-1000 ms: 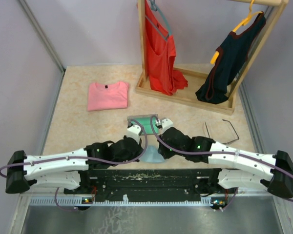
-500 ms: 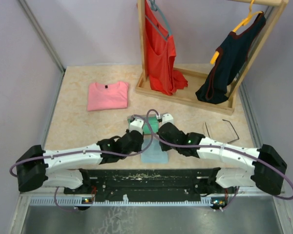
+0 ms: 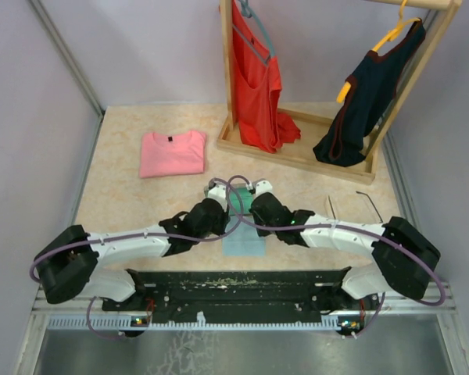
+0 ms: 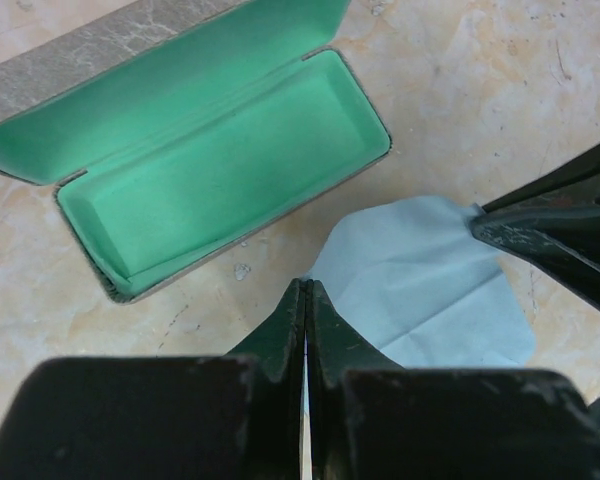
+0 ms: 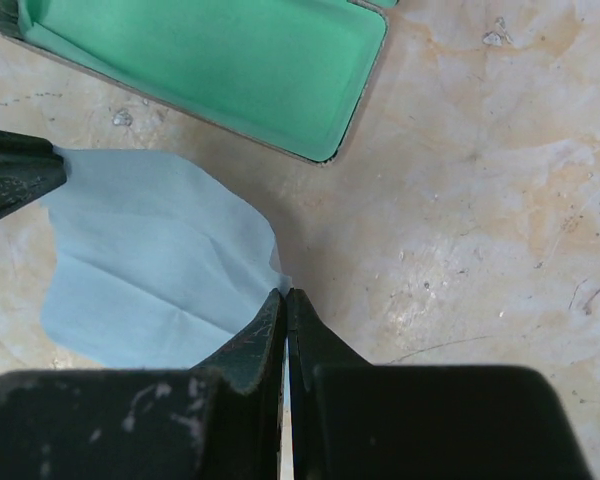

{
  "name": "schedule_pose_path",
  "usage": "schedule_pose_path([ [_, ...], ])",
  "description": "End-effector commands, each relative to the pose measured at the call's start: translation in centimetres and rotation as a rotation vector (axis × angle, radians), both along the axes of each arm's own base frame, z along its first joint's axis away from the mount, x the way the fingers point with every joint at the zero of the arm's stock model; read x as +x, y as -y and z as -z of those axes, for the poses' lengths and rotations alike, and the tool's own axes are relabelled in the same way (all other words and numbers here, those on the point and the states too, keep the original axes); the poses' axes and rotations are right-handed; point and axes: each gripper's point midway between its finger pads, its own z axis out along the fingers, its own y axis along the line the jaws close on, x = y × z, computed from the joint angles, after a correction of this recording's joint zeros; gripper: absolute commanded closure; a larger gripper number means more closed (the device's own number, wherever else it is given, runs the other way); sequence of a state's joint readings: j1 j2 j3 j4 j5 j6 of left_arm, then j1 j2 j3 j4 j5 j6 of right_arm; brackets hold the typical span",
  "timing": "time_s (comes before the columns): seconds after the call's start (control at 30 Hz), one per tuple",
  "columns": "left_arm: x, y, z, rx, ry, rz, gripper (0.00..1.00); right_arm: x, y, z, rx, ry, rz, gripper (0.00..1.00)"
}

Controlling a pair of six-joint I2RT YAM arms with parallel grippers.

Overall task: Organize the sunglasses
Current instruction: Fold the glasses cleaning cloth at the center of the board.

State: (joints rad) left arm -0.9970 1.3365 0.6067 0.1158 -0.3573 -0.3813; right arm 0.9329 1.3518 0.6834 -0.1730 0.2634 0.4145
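Both claws are shut tight: left claw (image 4: 305,300) has its tips pressed together on one corner of the cloth, and right claw (image 5: 285,300) is doing the same on the opposite corner. Looks like each is pinching fabric, not just resting on it, tho the grip is right at the edge so prob not much material in there.

Rest of the scene, big to small. Beige table (image 3: 141,211). Wooden clothes rack (image 3: 297,152) at the back w/ a red top and a dark top hanging on it. Folded pink shirt (image 3: 172,152) back left. None of those matter here imo.

Then the case (image 4: 220,170), lid wide open, green lining showing, nothing inside. It sits just past the claws. The cloth (image 4: 420,280) is light blue, lying flat-ish on the table just beside the case, between the two arms.

Smallest: the sunglasses (image 3: 373,199), thin wire frame, off to the right side of the table, well apart from the case and from both claws. Nobody's touching them.

So the step in hand is dealing w/ the cloth, either spreading or folding it. Next move needs both arms going together so the cloth doesn't slip out of either pinch. The glasses aren't in the case yet, so the main job's far from done.
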Motion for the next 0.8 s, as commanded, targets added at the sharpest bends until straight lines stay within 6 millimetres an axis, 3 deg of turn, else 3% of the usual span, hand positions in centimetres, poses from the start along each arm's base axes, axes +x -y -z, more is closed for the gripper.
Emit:
schedule_pose_path([
  [0.0, -0.3, 0.8, -0.3, -0.051, 0.026, 0.063, 1.0, 1.3, -0.9, -1.1, 0.056, 0.09, -0.016, 1.0],
  [0.47, -2.3, -0.9, 1.8, -0.074, 0.02, 0.109, 1.0, 0.4, 0.0, -0.6, 0.152, 0.151, -0.017, 1.0],
  [0.77, -2.9, -1.1, 2.4, -0.087, -0.01, 0.112, 1.0, -1.4, -1.5, 0.4, 0.156, 0.06, -0.142, 0.97],
])
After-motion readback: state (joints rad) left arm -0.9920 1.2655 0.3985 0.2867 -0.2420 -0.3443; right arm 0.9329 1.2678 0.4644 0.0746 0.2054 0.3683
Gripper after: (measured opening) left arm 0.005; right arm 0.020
